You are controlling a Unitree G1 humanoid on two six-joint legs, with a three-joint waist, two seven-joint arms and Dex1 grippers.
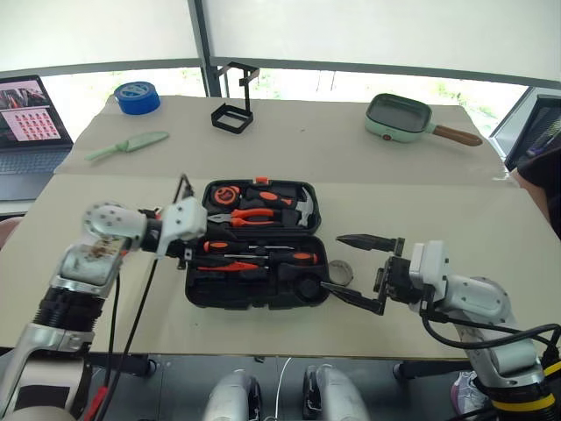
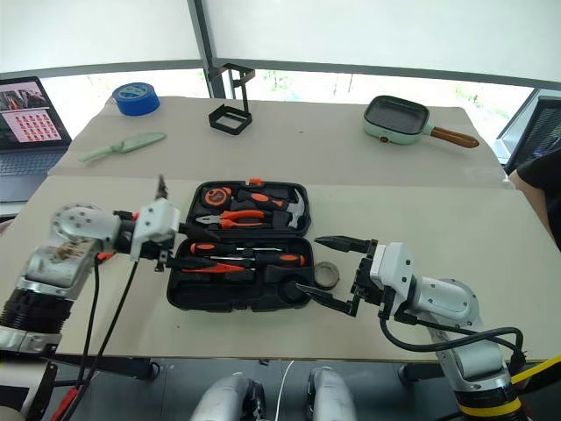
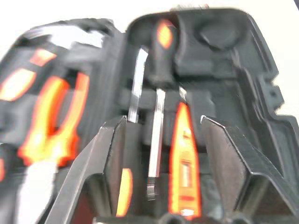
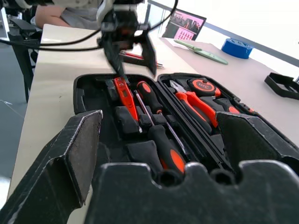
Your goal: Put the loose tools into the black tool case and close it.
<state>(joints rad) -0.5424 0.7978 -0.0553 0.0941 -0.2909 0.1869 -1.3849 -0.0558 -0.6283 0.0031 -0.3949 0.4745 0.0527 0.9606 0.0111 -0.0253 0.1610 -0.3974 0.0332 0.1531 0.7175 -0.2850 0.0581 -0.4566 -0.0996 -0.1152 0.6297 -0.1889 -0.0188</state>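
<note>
The case (image 1: 259,241) lies open near the front edge of the surface (image 1: 394,184), its near half holding two screwdrivers (image 1: 263,256) and a slim orange one (image 1: 230,267). The left gripper (image 1: 195,248) hangs over the left end of that half, its jaws parted with nothing between them; I judge it has just let a tool into its slot. The right gripper (image 1: 358,270) waits at the case's right end, jaws spread wide and empty, one finger above and one below a small tape roll (image 1: 340,274) that lies on the surface just beside the case.

The packing step is not nearly done: loose tools still lie to the left of the case, behind the left arm. The roll seems the next piece: the right jaws would need to come down around it, lift it into the round recess, then the loose tools have to go in before the lid is folded over.

The utility knife I cannot pick out; the left gripper covers part of the tray, and its wrist view is too blurred to sort the tools there.
</note>
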